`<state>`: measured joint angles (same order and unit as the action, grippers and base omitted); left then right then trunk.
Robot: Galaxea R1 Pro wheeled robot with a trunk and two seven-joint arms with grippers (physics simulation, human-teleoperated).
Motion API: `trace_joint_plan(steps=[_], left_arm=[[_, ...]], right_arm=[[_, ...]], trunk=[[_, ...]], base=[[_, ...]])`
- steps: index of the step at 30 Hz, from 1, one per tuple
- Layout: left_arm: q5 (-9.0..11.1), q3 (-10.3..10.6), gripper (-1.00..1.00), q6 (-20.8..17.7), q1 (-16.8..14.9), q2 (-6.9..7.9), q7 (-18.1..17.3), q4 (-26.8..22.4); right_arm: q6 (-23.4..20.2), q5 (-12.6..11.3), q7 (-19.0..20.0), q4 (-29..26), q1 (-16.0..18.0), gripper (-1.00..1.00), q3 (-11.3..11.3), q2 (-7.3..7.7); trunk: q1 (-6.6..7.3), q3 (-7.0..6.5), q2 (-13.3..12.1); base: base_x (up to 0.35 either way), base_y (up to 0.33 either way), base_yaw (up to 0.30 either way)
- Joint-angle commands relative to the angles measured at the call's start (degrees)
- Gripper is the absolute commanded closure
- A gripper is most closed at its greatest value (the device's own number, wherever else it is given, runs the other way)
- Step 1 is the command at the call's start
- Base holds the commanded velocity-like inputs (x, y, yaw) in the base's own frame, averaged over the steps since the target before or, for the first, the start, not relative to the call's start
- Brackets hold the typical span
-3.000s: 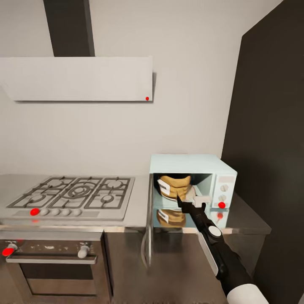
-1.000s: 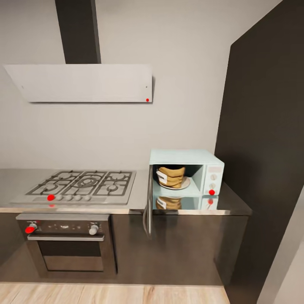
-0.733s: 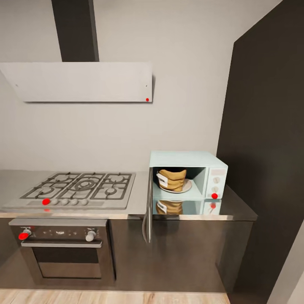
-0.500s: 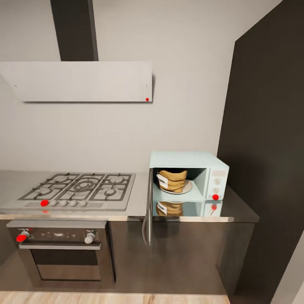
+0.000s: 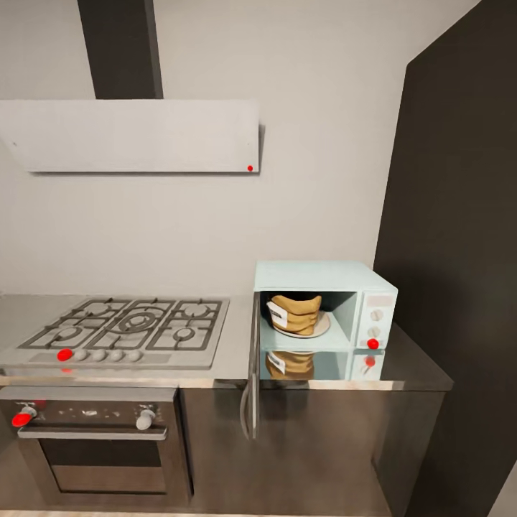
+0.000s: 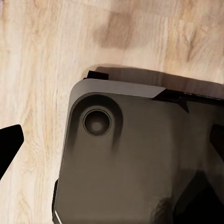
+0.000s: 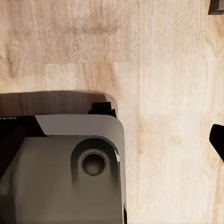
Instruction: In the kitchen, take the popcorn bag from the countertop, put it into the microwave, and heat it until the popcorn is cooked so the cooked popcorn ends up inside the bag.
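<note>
From the head camera, the popcorn bag [image 5: 295, 314] stands upright on a pale plate [image 5: 321, 327] inside the microwave [image 5: 324, 313], whose door [image 5: 253, 359] hangs wide open, edge-on over the front of the countertop [image 5: 413, 366]. The bag looks light, soft and easily crushed, a wrinkled paper sack; if it needs shifting, the rolled rim is probably the safest place to pinch. The door looks the likelier thing to handle next, pushed from its outer face. The worktop is a glossy grey slab that mirrors the bag and the red dot [image 5: 373, 344] on the control panel. A gas hob [image 5: 128, 329] sits well left of the microwave, an oven [image 5: 93, 445] below it, a white hood [image 5: 133, 135] above, and a dark tall cabinet [image 5: 459, 251] on the right

In the left wrist camera, a dark fingertip [image 6: 8, 144] hangs over the wood floor [image 6: 42, 60] beside the robot's grey base [image 6: 140, 158]; I cannot tell how far that pincer is open

In the right wrist camera, a dark fingertip [image 7: 217, 140] hangs above the floorboards [image 7: 163, 70] by the base [image 7: 60, 172]; its opening cannot be judged either
</note>
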<state>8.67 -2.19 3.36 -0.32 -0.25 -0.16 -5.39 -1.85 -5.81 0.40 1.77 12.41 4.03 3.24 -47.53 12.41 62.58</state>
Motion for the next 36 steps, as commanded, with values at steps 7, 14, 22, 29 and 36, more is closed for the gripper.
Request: trace_joint_plan(steps=[7,14,22,29,36], left_arm=[[0.3,-0.2,-1.00,0.2,0.0,-0.02,0.0,0.0],[0.3,0.1,-1.00,0.2,0.0,0.03,0.2,-0.6],[0.3,0.2,-1.00,-4.2,0.0,0.97,0.2,-29.1],[0.4,0.1,-1.00,-24.7,-4.1,0.83,-0.2,-64.4],[12.1,0.2,-1.00,-26.8,-13.9,1.30,-4.2,-67.0]], right_arm=[[0.0,-0.5,0.0,0.1,0.1,-1.00,0.4,0.06],[0.1,-0.4,0.0,0.1,0.1,-1.00,0.4,0.14],[0.0,-0.5,0.0,0.1,0.1,-1.00,0.4,-0.14],[0.1,-0.5,0.0,0.1,0.1,-1.00,0.4,0.08],[0.1,-0.5,0.0,0.1,0.1,-1.00,0.4,0.16]], trunk=[[0.00,0.07,0.0],[0.00,0.07,0.0],[0.00,0.07,0.0],[0.00,0.07,0.0],[0.00,0.07,0.0]], base=[[0.000,0.000,0.000],[0.000,0.000,0.000],[0.000,0.000,0.000],[0.000,0.000,0.000],[0.000,0.000,0.000]])
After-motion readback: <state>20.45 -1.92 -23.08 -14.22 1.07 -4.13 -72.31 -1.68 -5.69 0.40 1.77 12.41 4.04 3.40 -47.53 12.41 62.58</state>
